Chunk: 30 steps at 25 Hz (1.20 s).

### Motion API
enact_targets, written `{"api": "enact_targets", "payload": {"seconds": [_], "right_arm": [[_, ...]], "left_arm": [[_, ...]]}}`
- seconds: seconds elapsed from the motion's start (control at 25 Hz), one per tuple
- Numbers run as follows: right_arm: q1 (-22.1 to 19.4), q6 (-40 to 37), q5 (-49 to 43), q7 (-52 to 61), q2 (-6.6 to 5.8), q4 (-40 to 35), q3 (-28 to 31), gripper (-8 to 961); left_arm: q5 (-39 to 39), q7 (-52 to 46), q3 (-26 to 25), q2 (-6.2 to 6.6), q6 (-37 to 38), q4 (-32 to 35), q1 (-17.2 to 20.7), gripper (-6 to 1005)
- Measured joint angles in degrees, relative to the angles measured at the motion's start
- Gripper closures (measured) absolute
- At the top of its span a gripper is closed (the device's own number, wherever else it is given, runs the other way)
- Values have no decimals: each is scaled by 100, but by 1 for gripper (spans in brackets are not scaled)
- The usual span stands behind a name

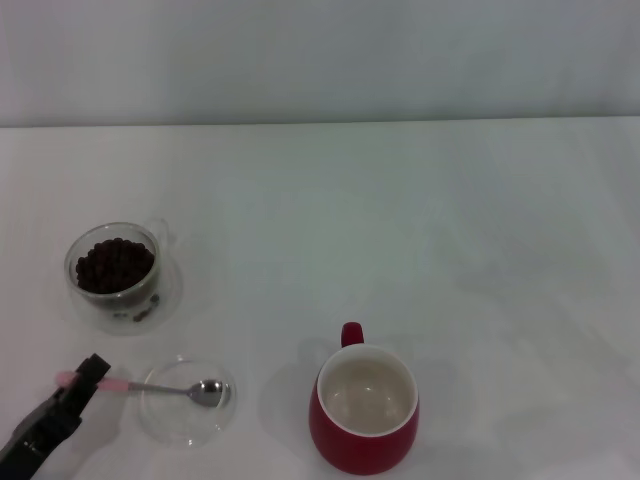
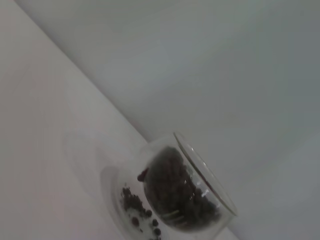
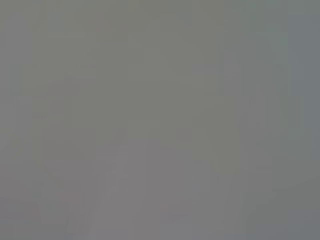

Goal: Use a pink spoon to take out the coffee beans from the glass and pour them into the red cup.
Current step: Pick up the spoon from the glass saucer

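The pink spoon (image 1: pixel 160 387) lies with its silver bowl in a shallow clear dish (image 1: pixel 187 420) and its pink handle pointing left. My left gripper (image 1: pixel 80 385) is at the front left edge, closing around the end of that handle; the pink tip peeks out beside its black fingers (image 1: pixel 93 369). The glass (image 1: pixel 115 272) stands behind it at the left, filled with coffee beans (image 1: pixel 115 264). In the left wrist view the glass (image 2: pixel 200 200) and the coffee beans (image 2: pixel 175 192) show close up. The red cup (image 1: pixel 365 445) stands front centre, its white inside holding nothing. My right gripper is out of view.
The white table (image 1: pixel 450 230) stretches to a pale wall at the back. The right wrist view shows only a plain grey surface.
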Motion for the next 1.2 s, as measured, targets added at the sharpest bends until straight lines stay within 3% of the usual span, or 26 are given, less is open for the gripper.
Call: {"api": "enact_targets", "payload": {"seconds": [0.2, 1.2], "right_arm": [[0, 0, 0, 0, 0, 3, 0, 329], [-48, -306, 0, -54, 0, 128, -9, 332]], "left_arm": [[-104, -91, -21, 0, -9, -16, 14, 858], [-105, -470, 40, 94, 488, 551, 120, 863]]}}
